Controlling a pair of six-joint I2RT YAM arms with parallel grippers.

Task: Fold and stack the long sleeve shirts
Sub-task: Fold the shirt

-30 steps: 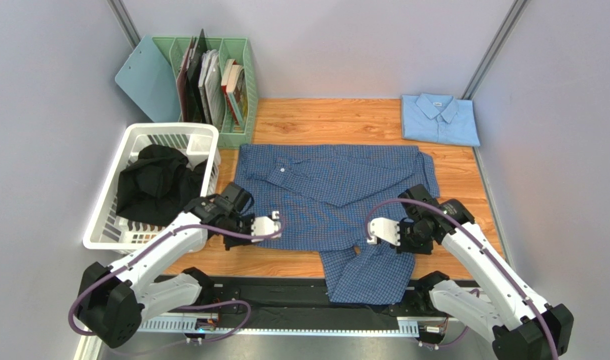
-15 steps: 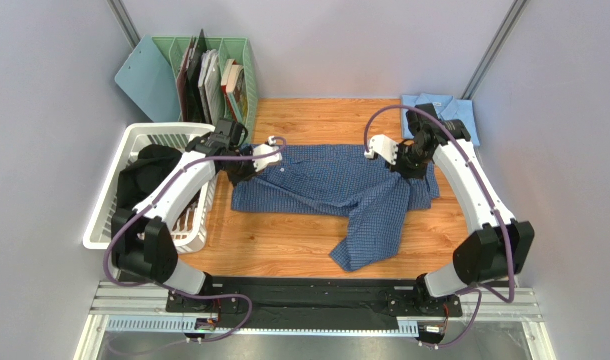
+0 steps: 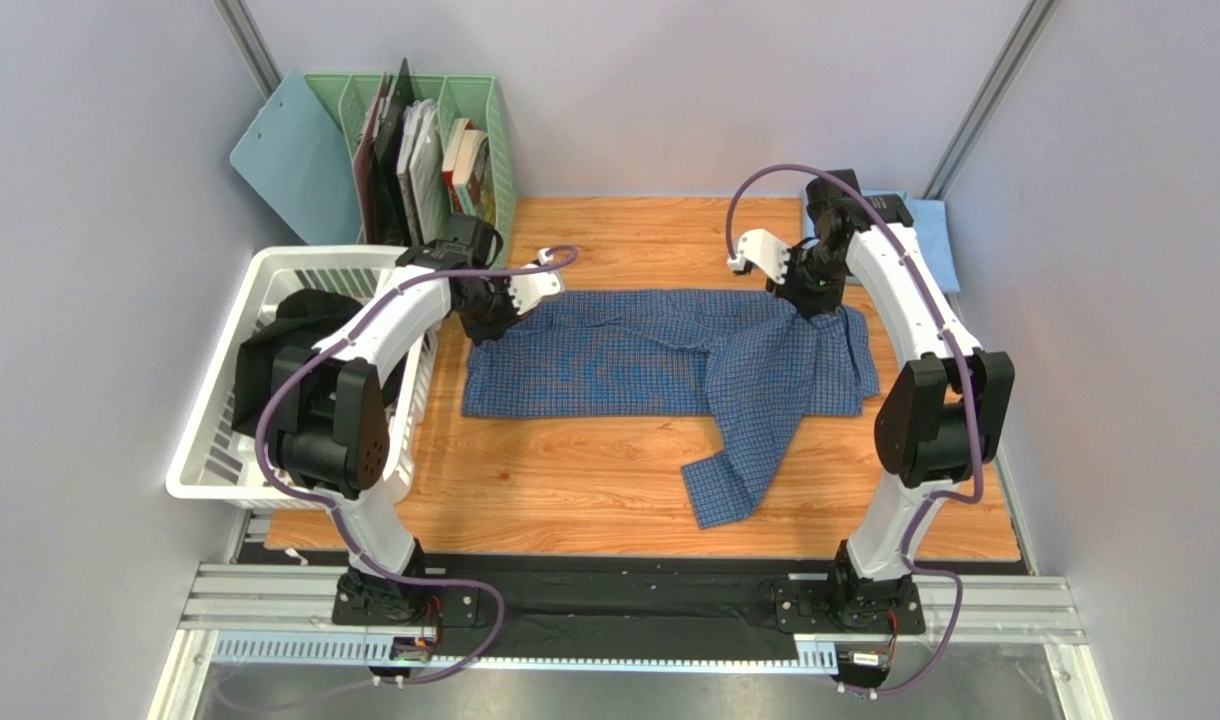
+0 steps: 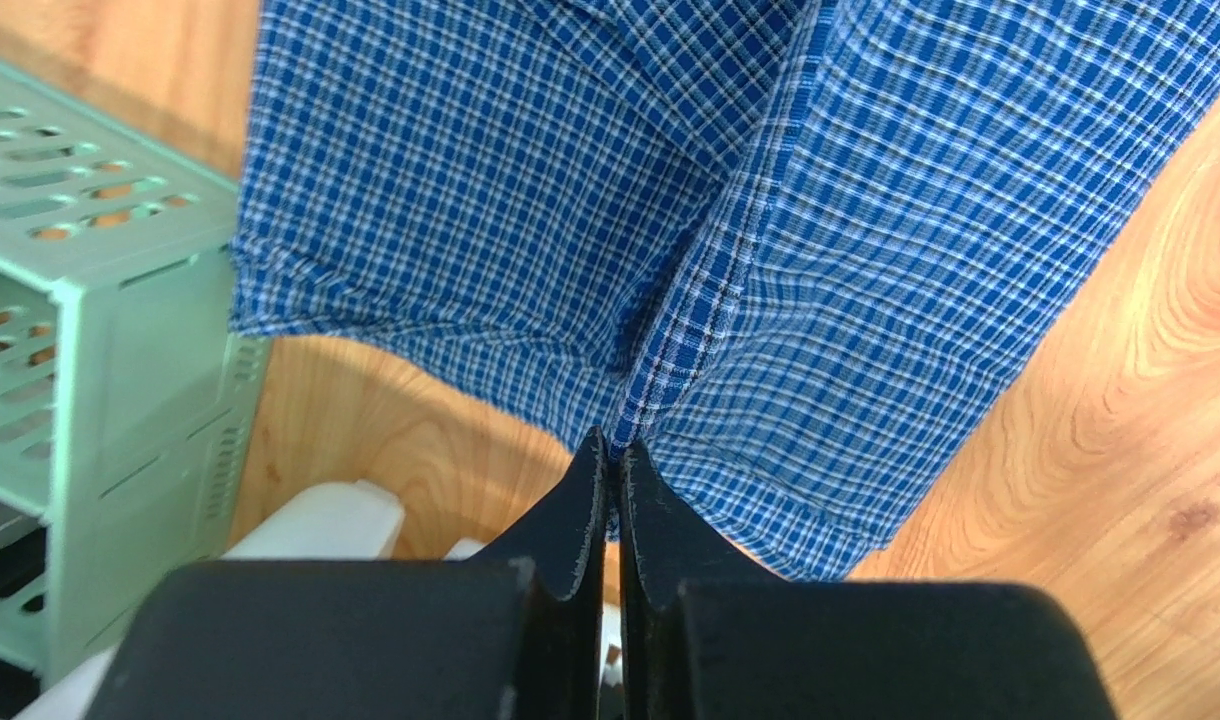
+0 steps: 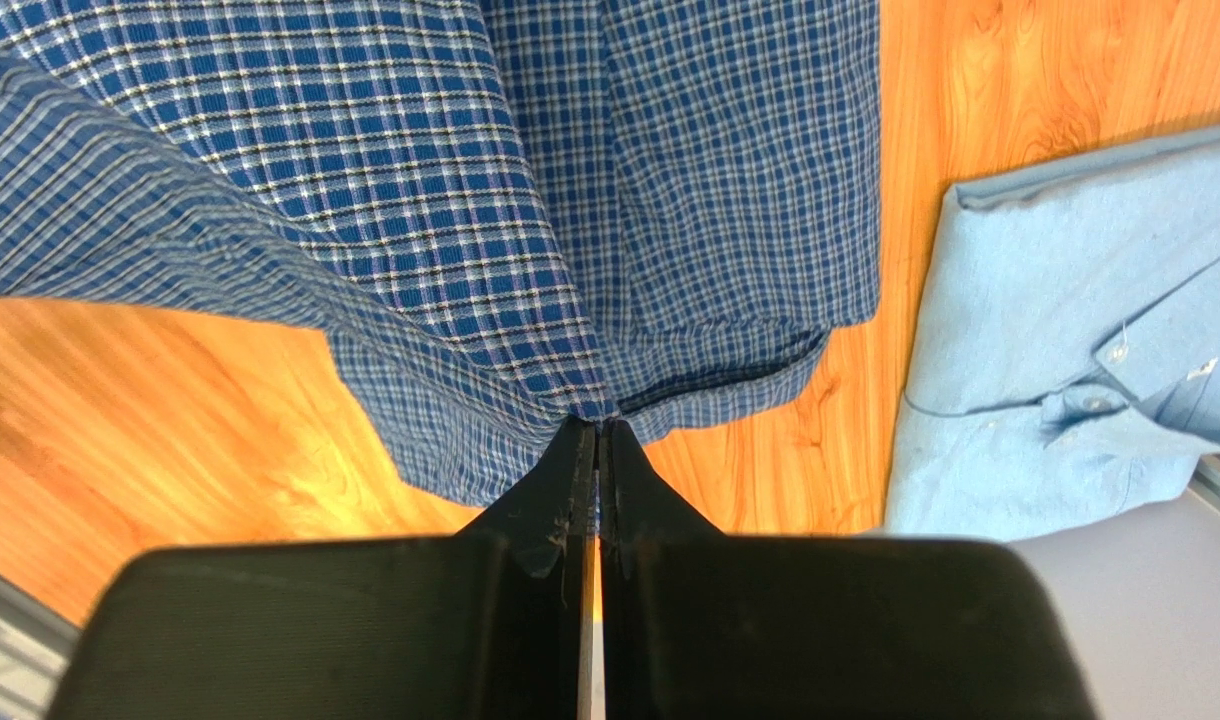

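Note:
The mid-blue checked shirt lies folded across the middle of the wooden table, one sleeve trailing toward the front. My left gripper is shut on its left far edge; the left wrist view shows the checked shirt pinched between the fingertips. My right gripper is shut on the right far edge, the checked shirt bunched at its tips. The pale sky-blue shirt lies folded at the back right, partly hidden by my right arm; it also shows in the right wrist view.
A white basket with dark clothes stands at the left. A green file rack with books and a clipboard stands at the back left; it also shows in the left wrist view. Grey walls enclose the table.
Both grippers carried the near hem of the checked shirt from the front of the table to the far edge, folding it in half. The sleeve dragged along and trails forward.

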